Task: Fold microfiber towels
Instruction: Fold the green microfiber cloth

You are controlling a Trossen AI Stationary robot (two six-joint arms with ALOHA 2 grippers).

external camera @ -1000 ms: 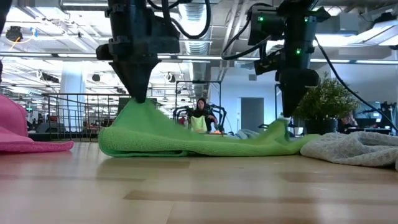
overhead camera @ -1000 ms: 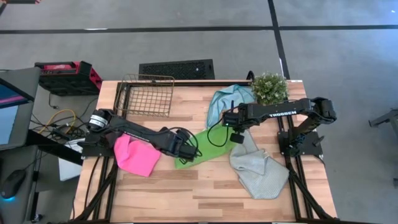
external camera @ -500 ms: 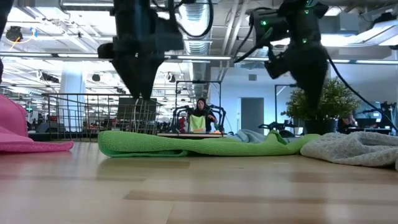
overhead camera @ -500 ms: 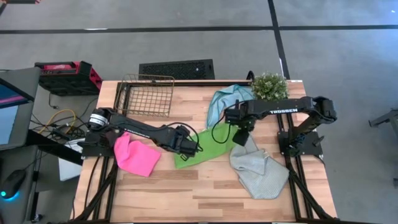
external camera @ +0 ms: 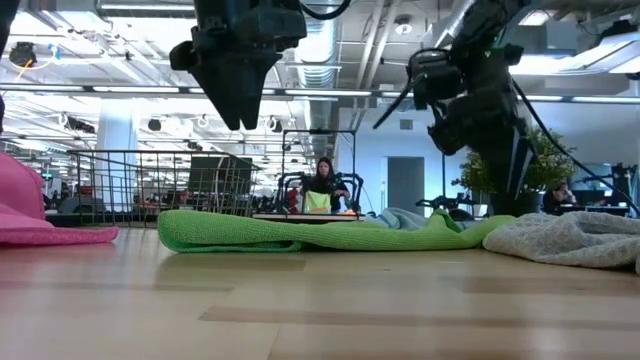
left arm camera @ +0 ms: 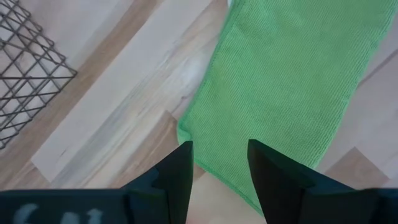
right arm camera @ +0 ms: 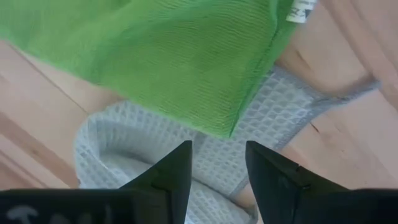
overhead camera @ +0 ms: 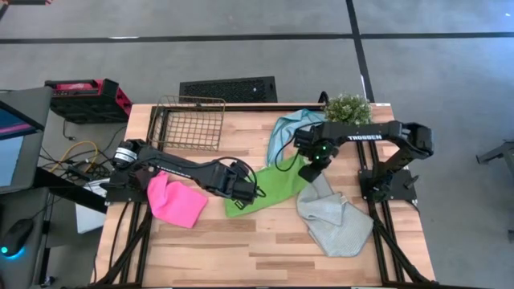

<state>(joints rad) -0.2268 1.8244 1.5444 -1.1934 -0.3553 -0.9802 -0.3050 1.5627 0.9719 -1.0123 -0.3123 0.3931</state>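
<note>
A: Why does the left gripper hang above the green towel, fingers apart and empty?

B: It seems let go; the towel lies flat mid-table, between pink towel and grey towel; the right gripper, likewise parted, hovers over its far corner.

The bright green towel has a fine ribbed weave, the pale grey towel a waffle grid with a grey hem. A hot pink towel and a light teal-blue towel lie on pale wood planks. The wire basket is dark.
</note>
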